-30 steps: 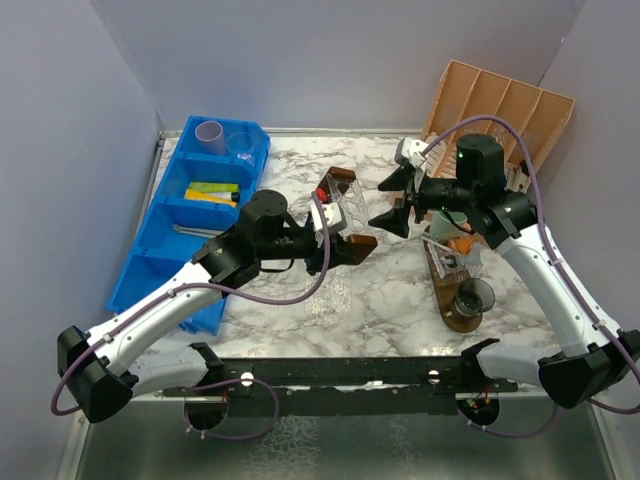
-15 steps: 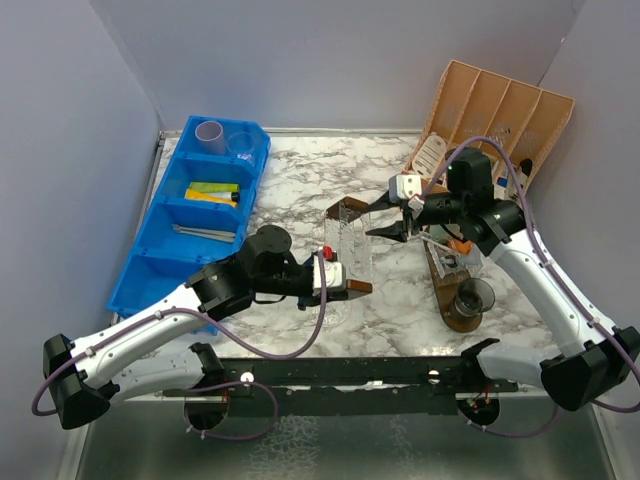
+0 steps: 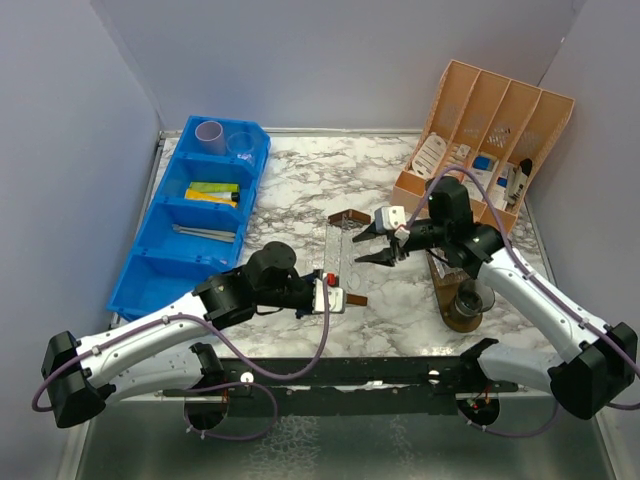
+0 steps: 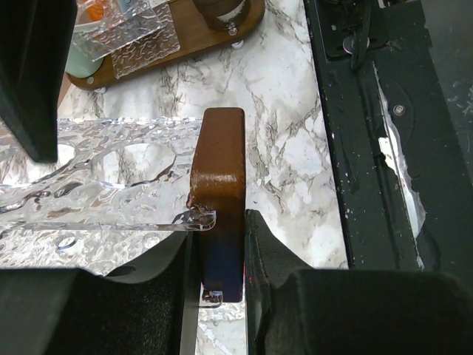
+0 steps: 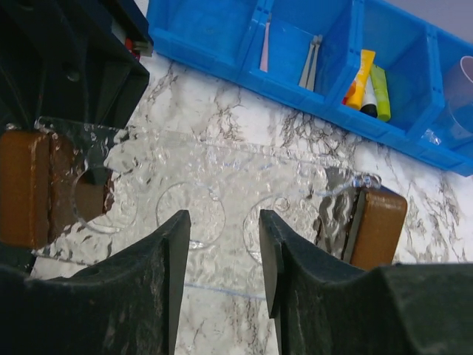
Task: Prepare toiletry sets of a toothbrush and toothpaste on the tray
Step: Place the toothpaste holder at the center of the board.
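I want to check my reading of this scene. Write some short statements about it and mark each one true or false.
1. The left tool clamps a brown wooden handle of the clear textured tray. True.
2. The right tool grips the other handle. False: its fingers stand apart above the tray, holding nothing.
3. The blue compartment bin holds yellow and green tubes. True.
4. The smoky dark cup stands in that bin. False: it stands on a brown wooden base at the right.

My left fingers (image 4: 264, 244) cover the lower end of the wooden handle (image 4: 218, 163). Second tray (image 4: 199, 43) is cut off by the left wrist view's top edge. Pale cup (image 5: 464, 75) is clipped at the right wrist view's right edge. Can't tell if my right gripper (image 5: 222, 219) touches the clear tray (image 5: 222, 170).
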Available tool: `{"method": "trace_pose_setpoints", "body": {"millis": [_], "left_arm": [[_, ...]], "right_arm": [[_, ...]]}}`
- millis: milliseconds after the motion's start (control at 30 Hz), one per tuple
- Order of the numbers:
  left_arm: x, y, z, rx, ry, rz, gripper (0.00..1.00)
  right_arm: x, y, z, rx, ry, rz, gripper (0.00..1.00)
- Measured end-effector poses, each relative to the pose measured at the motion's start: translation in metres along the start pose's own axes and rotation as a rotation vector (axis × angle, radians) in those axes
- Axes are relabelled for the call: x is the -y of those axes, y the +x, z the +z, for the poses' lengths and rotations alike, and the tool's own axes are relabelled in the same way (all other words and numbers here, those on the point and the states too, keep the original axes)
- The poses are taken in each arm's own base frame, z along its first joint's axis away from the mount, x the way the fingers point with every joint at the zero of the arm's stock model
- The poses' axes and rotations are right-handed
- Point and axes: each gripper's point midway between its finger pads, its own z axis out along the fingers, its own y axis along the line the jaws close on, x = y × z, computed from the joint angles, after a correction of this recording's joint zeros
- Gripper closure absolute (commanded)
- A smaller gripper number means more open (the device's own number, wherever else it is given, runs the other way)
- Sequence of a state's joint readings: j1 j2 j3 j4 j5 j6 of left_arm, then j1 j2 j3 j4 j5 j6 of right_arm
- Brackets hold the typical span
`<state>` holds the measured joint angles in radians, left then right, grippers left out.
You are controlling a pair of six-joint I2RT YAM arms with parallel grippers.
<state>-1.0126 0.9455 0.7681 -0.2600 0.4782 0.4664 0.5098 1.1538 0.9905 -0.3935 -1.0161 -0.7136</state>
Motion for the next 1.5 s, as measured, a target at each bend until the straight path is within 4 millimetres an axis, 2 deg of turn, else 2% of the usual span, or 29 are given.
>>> {"method": "trace_pose_setpoints", "body": {"millis": [133, 233, 300, 433, 567, 600, 633, 667, 733, 900, 1133, 1233, 1400, 1500], "left_arm": [[0.003, 0.008, 0.004, 0.001, 0.005, 0.014, 1.00], [0.005, 0.013, 0.006, -0.008, 0.007, 0.010, 1.00], [0.003, 0.015, 0.006, -0.016, -0.001, 0.001, 0.98], [-0.002, 0.016, 0.008, -0.024, -0.035, -0.051, 0.65], [-0.005, 0.007, 0.007, 0.010, -0.059, -0.107, 0.54], [-0.006, 0.002, 0.005, 0.027, -0.071, -0.118, 0.46], [-0.007, -0.004, 0.003, 0.048, -0.084, -0.125, 0.31], [-0.010, -0.010, -0.001, 0.072, -0.101, -0.130, 0.22], [-0.012, -0.020, -0.008, 0.115, -0.130, -0.132, 0.20], [-0.021, -0.028, -0.026, 0.154, -0.227, -0.153, 0.16], [-0.057, -0.020, -0.055, 0.122, -0.492, -0.207, 0.14], [-0.064, -0.019, -0.067, 0.131, -0.565, -0.237, 0.14], [-0.066, -0.016, -0.082, 0.163, -0.640, -0.294, 0.14], [-0.066, -0.013, -0.088, 0.168, -0.670, -0.329, 0.14]], "right_arm": [[-0.004, 0.005, 0.015, -0.034, 0.017, -0.018, 0.72], [0.001, 0.014, 0.020, -0.077, 0.065, -0.025, 0.91], [0.004, 0.018, 0.022, -0.102, 0.099, -0.022, 0.99], [0.013, 0.023, 0.020, -0.148, 0.170, -0.017, 0.99], [0.012, 0.031, 0.014, -0.203, 0.185, -0.041, 0.99], [0.010, 0.034, 0.013, -0.218, 0.178, -0.039, 0.99], [0.006, 0.040, 0.011, -0.240, 0.168, -0.033, 0.99], [0.003, 0.045, 0.009, -0.260, 0.157, -0.022, 0.99], [-0.007, 0.054, 0.007, -0.293, 0.126, -0.004, 0.99], [-0.027, 0.073, 0.000, -0.370, 0.062, 0.047, 0.99], [-0.041, 0.119, -0.004, -0.519, -0.007, 0.172, 0.99], [-0.032, 0.136, -0.005, -0.586, -0.006, 0.208, 0.99], [-0.001, 0.156, -0.005, -0.664, 0.051, 0.223, 0.99], [0.010, 0.165, -0.005, -0.688, 0.070, 0.213, 0.99]]}}
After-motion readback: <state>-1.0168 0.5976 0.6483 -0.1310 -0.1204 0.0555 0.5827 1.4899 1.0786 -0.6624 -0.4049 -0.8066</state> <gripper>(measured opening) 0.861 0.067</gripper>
